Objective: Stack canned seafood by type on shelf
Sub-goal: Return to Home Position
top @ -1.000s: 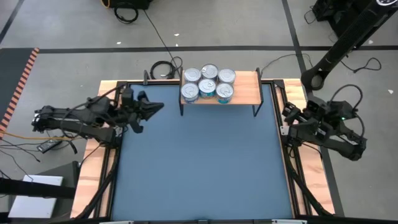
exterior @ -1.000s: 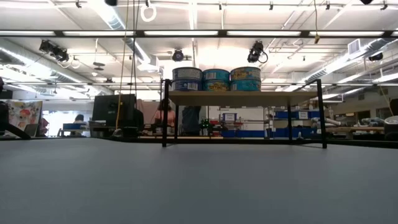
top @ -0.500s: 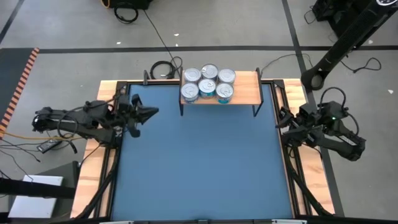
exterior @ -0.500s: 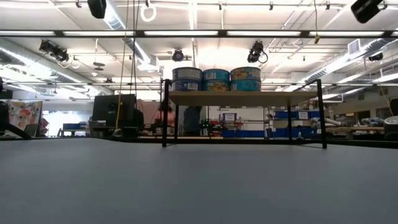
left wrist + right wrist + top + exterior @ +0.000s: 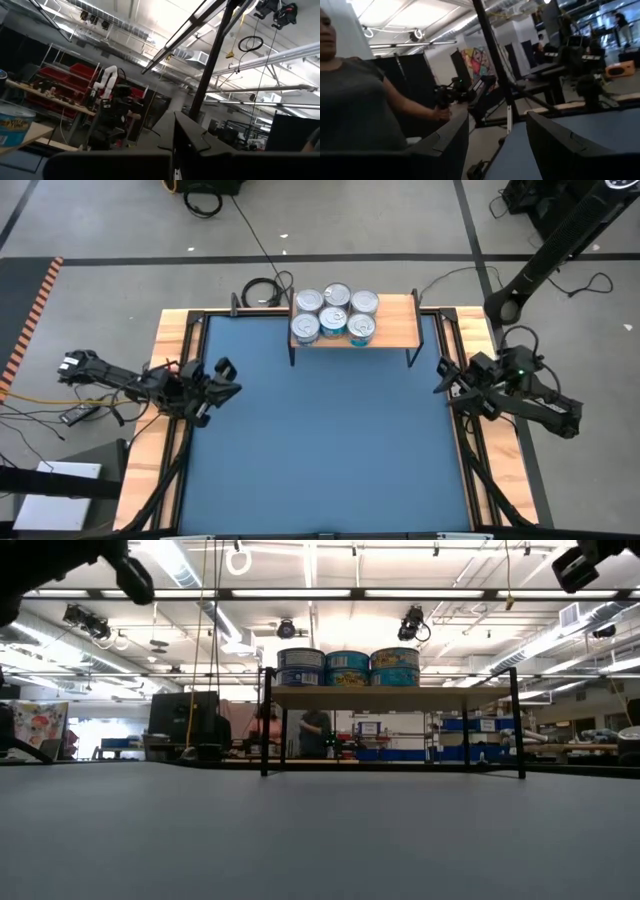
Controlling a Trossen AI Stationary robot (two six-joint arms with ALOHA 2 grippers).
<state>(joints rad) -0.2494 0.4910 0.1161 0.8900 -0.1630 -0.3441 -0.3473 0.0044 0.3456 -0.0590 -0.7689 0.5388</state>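
The left gripper (image 5: 229, 377) is being held over the left edge of the table (image 5: 320, 450). Seen from above, its two fingers are being kept spread apart, with nothing gripped between them. The right gripper (image 5: 441, 377) is being held over the table's right edge, well apart from the left one. In its wrist view the fingers (image 5: 552, 142) are being held wide apart, and nothing is being carried. Both grippers are being pointed inward across the blue surface. From table height, only dark arm parts are being shown, at the top corners.

The cans (image 5: 333, 323) are being kept on the shelf (image 5: 395, 320), which is standing at the middle of the table's far edge, well apart from both grippers. From above, six silver lids are being shown in two rows of three, crowded on the shelf's left part. From table height, three stacks of two are being seen side by side, blue-labelled. One can is also being caught in the left wrist view.

A person (image 5: 355, 100) in a dark top is being seen beyond the table in the right wrist view.
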